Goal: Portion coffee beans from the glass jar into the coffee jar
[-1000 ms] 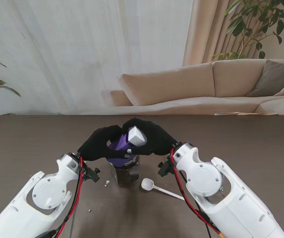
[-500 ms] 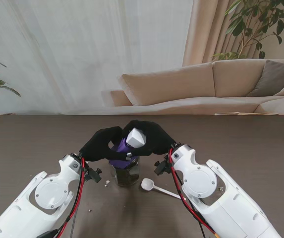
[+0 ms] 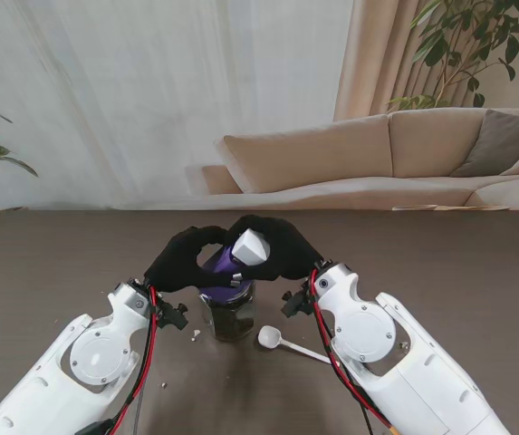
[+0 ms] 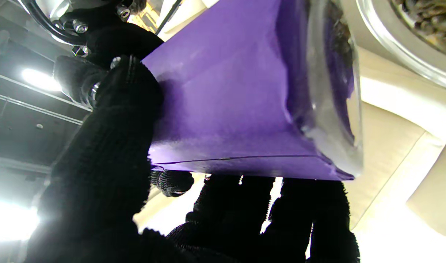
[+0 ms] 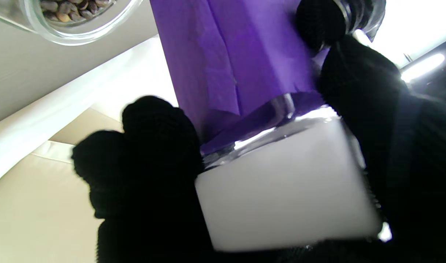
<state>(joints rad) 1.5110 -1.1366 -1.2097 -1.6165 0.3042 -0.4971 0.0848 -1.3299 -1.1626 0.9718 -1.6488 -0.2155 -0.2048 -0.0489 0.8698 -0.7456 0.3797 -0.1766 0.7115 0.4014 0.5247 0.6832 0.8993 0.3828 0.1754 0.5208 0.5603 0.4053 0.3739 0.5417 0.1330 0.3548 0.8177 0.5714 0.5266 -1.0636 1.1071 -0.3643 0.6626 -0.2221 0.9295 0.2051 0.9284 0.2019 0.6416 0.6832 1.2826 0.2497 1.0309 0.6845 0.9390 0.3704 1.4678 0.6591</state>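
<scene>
Since half a second ago, little has shifted: your two hands have edged slightly, and the purple-wrapped jar sits a touch more upright over the glass jar.

Item 1, coffee jar (image 3: 232,257): purple paper sleeve, white square cap (image 3: 251,246) tilted toward your right. Held above the table, directly over item 2. The left wrist view shows its clear glass edge beyond the sleeve (image 4: 241,91).

Item 2, glass jar (image 3: 229,313): upright on the table (image 3: 440,263), between your forearms, filled with dark coffee beans (image 5: 71,7). Its open rim appears in both wrist views.

Item 3, left hand (image 3: 183,258): black glove, fingers (image 4: 109,153) clasped around the purple sleeve.

Item 4, right hand (image 3: 282,249): black glove, fingers (image 5: 149,160) wrapped about the cap end of the coffee jar.

Item 5, white spoon (image 3: 282,343): lying on the table just right of the glass jar, bowl nearest it, apart from both hands.

Item 6, small pale crumbs (image 3: 195,334): on the table left of the glass jar; too small for you to identify.
</scene>
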